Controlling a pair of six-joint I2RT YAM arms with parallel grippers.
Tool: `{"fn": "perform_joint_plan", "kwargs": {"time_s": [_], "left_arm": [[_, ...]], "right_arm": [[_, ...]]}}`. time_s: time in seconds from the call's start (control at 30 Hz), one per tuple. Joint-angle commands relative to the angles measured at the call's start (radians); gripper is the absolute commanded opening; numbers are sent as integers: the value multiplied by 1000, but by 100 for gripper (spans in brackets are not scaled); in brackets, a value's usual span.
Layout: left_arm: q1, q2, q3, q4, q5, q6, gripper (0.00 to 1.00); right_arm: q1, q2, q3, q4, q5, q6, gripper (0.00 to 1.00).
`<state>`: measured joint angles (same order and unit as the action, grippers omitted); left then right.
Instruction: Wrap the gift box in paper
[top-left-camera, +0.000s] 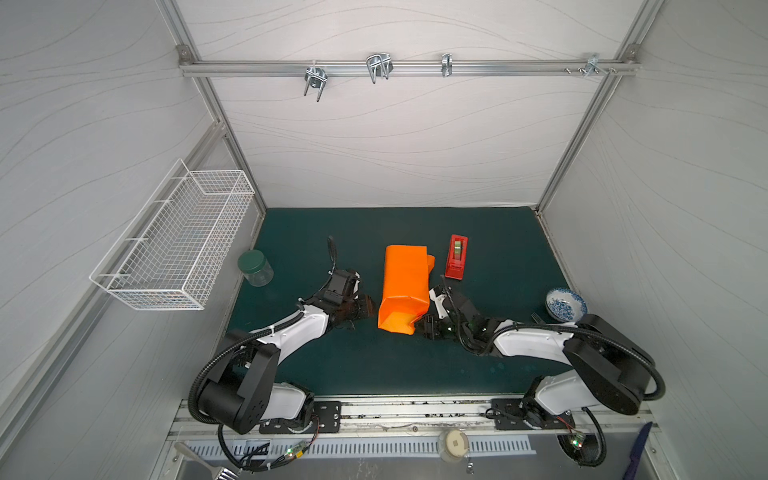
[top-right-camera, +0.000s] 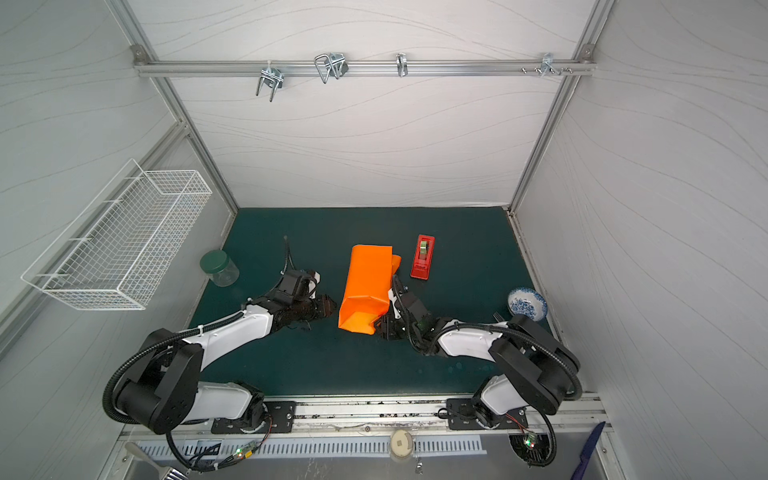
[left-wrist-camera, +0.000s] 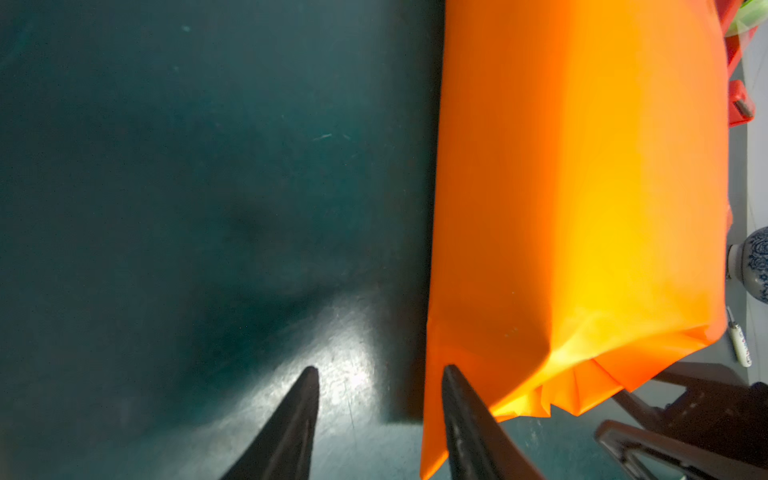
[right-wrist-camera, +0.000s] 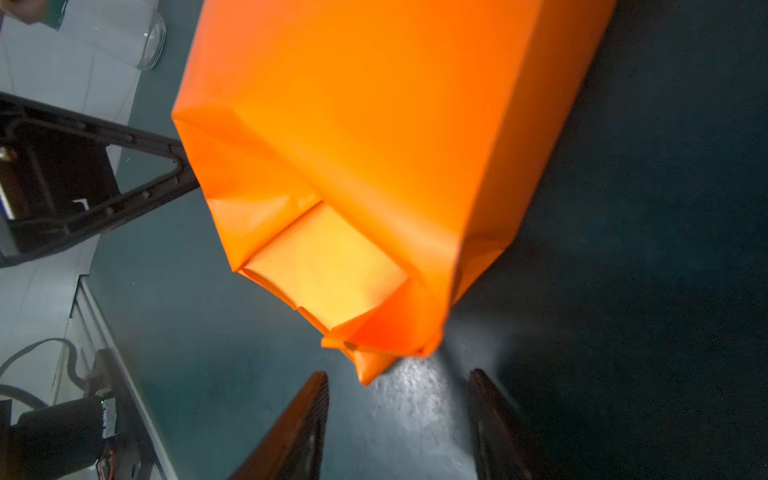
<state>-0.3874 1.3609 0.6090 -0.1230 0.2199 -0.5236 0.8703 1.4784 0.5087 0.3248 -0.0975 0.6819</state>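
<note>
Guessing the paper (top-left-camera: 405, 282) is thin and crease-prone over the hidden gift box, so pinch its loose end flap gently. Beside it, left hand (left-wrist-camera: 380, 370) and right hand (right-wrist-camera: 399, 374): half-open, empty.

No lettering, number or brand can be read in any view. The paper (top-left-camera: 405, 282) is plain orange. The bowl (top-left-camera: 565, 303) carries a blue pattern, not letters. A small white stick (left-wrist-camera: 739, 345) near the paper in the left wrist view bears faint reddish marks, too blurred to read. Any label on the red tape dispenser (top-left-camera: 456, 256) is too small to make out.
</note>
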Motion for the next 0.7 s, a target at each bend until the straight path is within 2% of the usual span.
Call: {"fn": "perform_joint_plan", "kwargs": {"time_s": [0.0, 0.17, 0.4, 0.53, 0.67], "left_arm": [[-3, -23, 10, -5, -16, 13, 47], [-4, -14, 5, -2, -10, 14, 42], [-3, -3, -28, 21, 5, 17, 38], [-4, 19, -33, 34, 19, 30, 37], [-22, 53, -24, 68, 45, 21, 34]], "right_arm": [[13, 51, 32, 112, -34, 31, 50], [22, 121, 56, 192, -3, 42, 43], [23, 173, 85, 242, 44, 24, 40], [23, 151, 66, 237, 48, 9, 46], [20, 61, 36, 143, 45, -36, 55]]}}
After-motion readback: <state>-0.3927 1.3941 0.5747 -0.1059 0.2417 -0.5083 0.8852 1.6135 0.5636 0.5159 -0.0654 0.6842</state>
